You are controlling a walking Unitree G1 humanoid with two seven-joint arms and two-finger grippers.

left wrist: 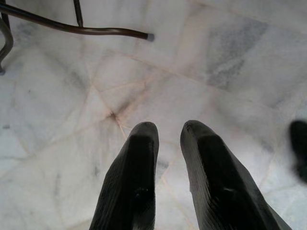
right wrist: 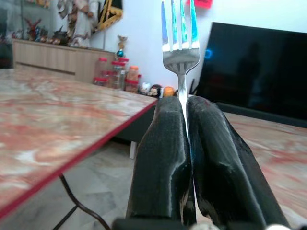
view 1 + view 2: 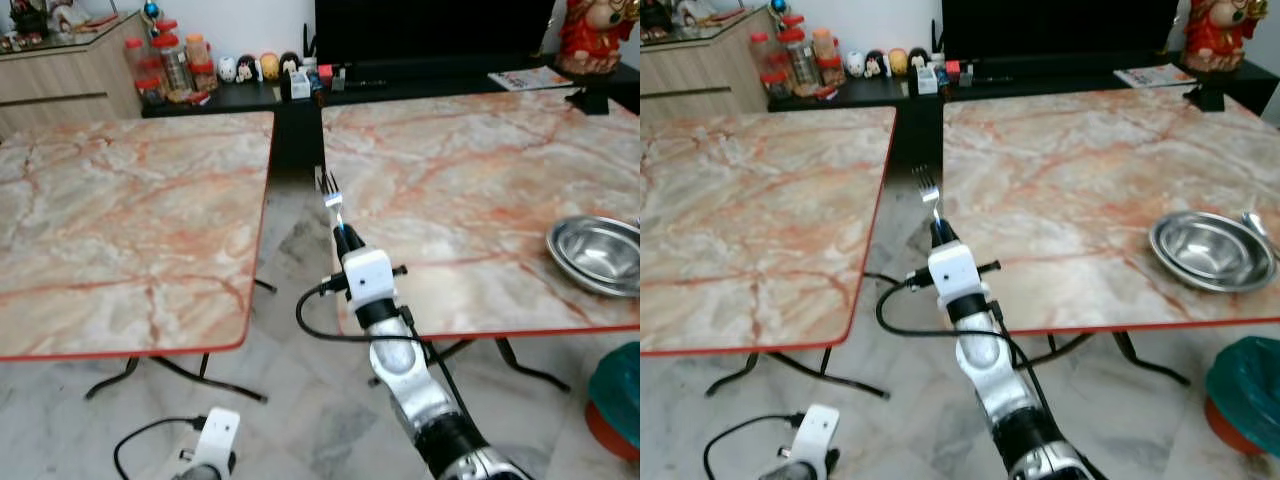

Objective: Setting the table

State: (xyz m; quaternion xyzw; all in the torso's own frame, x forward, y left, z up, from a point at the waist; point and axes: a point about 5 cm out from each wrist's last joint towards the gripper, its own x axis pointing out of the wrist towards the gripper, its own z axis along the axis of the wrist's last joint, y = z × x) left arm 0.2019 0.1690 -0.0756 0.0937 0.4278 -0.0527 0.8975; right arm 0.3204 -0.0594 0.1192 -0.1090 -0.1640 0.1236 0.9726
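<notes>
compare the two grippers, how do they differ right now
The right gripper is shut on a fork, tines pointing away from it; the left gripper holds nothing, its fingers slightly apart. The right gripper is raised in the gap between the two marble tables, near the right table's edge; the left gripper hangs low over the tiled floor, by a table leg. Both have two long black fingers.
</notes>
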